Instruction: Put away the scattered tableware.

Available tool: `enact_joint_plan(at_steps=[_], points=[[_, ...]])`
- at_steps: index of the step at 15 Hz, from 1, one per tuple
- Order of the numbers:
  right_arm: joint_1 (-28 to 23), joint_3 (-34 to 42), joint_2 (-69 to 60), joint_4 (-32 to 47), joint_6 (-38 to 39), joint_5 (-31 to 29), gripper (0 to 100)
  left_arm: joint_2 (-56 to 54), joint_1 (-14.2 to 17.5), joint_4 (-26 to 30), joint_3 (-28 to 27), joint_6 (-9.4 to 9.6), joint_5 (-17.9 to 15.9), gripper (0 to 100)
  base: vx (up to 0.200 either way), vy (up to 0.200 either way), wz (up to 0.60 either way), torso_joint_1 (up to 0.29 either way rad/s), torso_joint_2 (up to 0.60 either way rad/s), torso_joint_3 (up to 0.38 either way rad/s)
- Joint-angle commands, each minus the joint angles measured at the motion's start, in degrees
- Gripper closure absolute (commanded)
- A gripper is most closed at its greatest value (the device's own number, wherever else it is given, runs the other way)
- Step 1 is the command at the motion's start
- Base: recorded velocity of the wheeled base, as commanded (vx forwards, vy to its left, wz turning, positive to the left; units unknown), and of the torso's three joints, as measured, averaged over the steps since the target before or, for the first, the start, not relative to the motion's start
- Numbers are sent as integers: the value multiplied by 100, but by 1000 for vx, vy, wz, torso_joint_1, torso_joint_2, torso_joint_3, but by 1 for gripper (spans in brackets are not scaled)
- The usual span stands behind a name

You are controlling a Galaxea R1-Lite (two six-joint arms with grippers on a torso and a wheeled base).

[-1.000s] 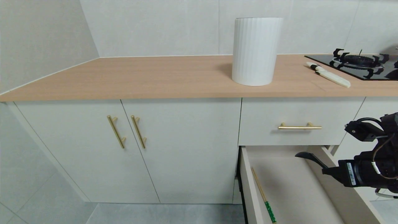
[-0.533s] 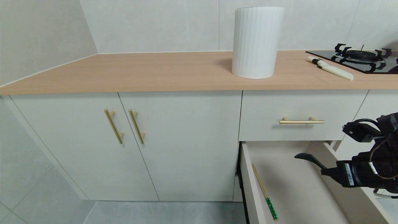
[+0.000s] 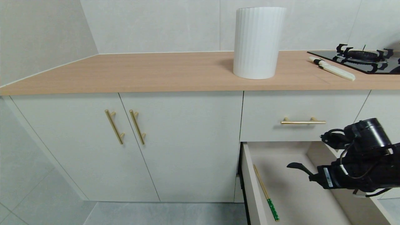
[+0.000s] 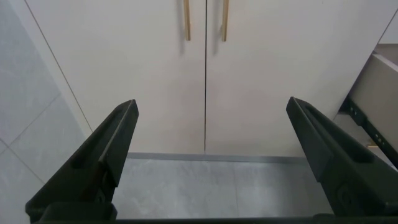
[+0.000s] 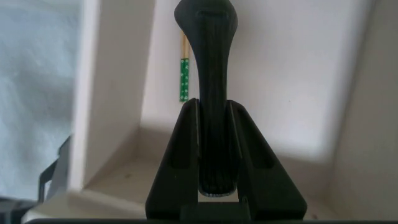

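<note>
Partly done: drawer in use, knife left out

Nearest, the right tool (image 3: 315, 180) was clamped on a black utensil (image 3: 296, 165), held above the open drawer (image 3: 250, 175). Chopsticks (image 3: 265, 195) lay inside, along the drawer's left wall. Lowering the utensil looked like the step in hand. Bare drawer floor lay under the utensil, and the right wall sat close to the arm. The left tool (image 4: 211, 106) stood spread wide and empty, low before the cabinet doors (image 4: 205, 62). Farther off, a knife (image 3: 332, 71) lay on the table (image 3: 156, 72) beside the stove (image 3: 362, 57), judged yet to be stowed. A white ribbed canister (image 3: 256, 43) stood to its left, apart.
</note>
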Motion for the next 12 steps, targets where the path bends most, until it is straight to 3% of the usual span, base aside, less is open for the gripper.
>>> enact_joint_plan(at_steps=[1,5,7,12], points=[[2,5,1441,-677,21,-12,100,0,0,-2,1,-6,4,0,0,0,0,0,0,0],[-25,23,2513,-1784,74,-135,100,0,0,-2,1,3,4,0,0,0,0,0,0,0],[-51,154,3005,-2698,136,-486,100,0,0,-2,1,3,4,0,0,0,0,0,0,0],[-165,154,3700,-3524,250,-777,100,0,0,-2,1,3,4,0,0,0,0,0,0,0]])
